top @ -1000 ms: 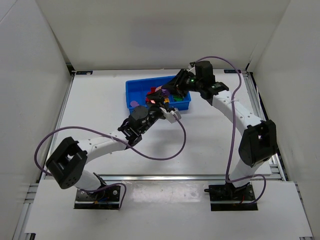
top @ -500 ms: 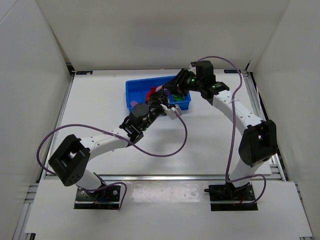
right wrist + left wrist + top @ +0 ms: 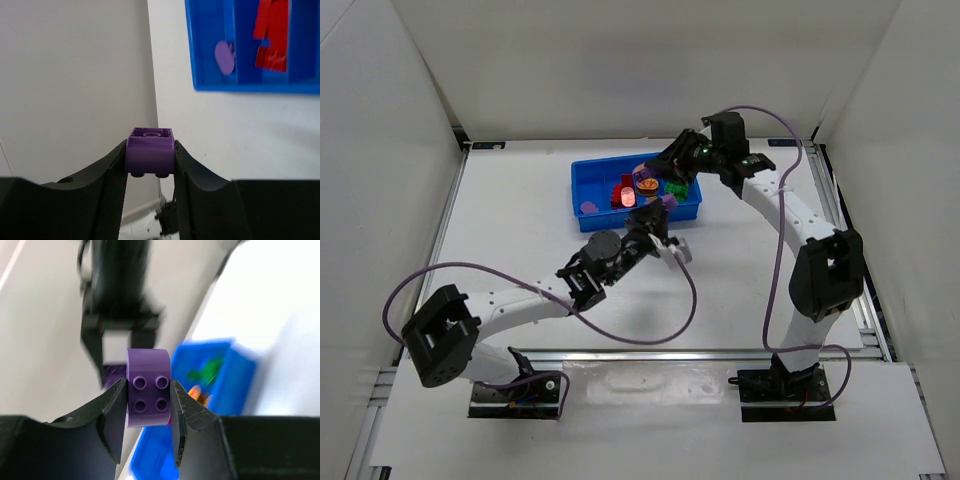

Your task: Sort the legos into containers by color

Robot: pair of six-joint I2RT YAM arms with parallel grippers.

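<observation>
Since purple pieces share one compartment, a purple rounded studded plastic brick [image 3: 148, 392] is clamped in the left tool [image 3: 147, 402], a second purple brick [image 3: 150, 149] in the right tool [image 3: 150, 160], both near the blue plastic tray [image 3: 582, 185], upper centre.

Two arms on show, and they were a matched pair. The left arm [image 3: 515, 303] and the right arm [image 3: 790, 222] both wore smooth white shells along their links, broken up by chunky black joint housings [image 3: 440, 338]. Each one stood on a flat black base plate [image 3: 520, 392]. A purple cable [image 3: 640, 342] hung off the left arm in a loose loop, and a second purple cable [image 3: 756, 109] arched up over the right. A small green light [image 3: 703, 157] glowed by the right wrist. Up close, the left hand [image 3: 148, 405] had two matte black fingers [image 3: 111, 412], broad at the root and narrowing to the tips. The right hand [image 3: 150, 155] was built just the same, black and gently curved.
</observation>
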